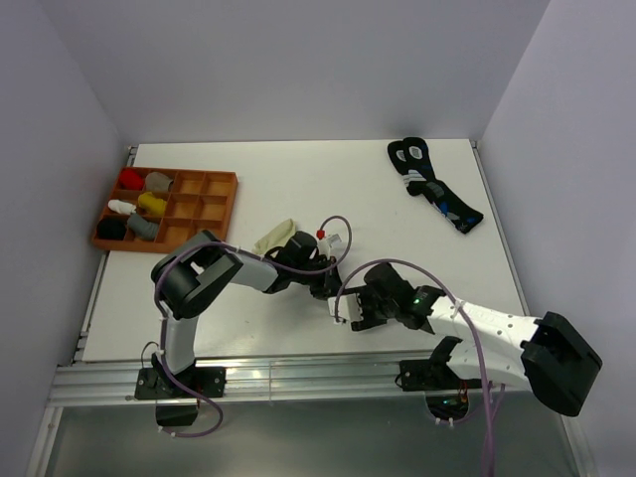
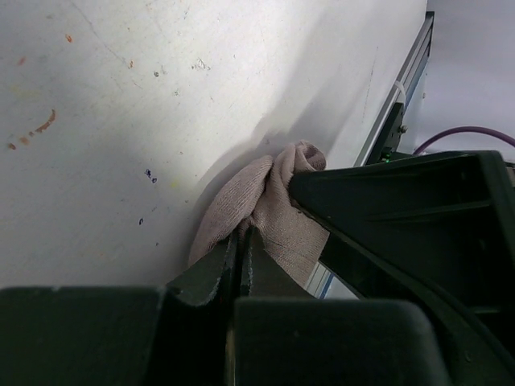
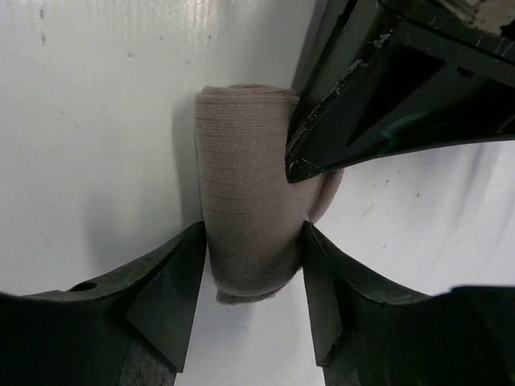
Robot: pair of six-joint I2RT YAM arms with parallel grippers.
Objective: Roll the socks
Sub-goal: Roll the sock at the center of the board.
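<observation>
We judge that the left gripper (image 2: pixel 241 253), pressed together on a fold of the taupe grey-brown fabric sock (image 3: pixel 241 161), pins the loose end so the roll cannot unwind. The right gripper (image 3: pixel 253 231) stands spread, one finger on either side of the rolled part, seemingly ready to close. That sock lies mid-table, toward six o'clock. The pale cream-yellow sock (image 1: pixel 275 238) lies at eleven o'clock of it. The white matte table (image 1: pixel 298 179) carries an orange compartment tray (image 1: pixel 199 174) at ten o'clock and black socks with blue-and-white marks (image 1: pixel 434 185) at one o'clock. Plain pale walls enclose it.
</observation>
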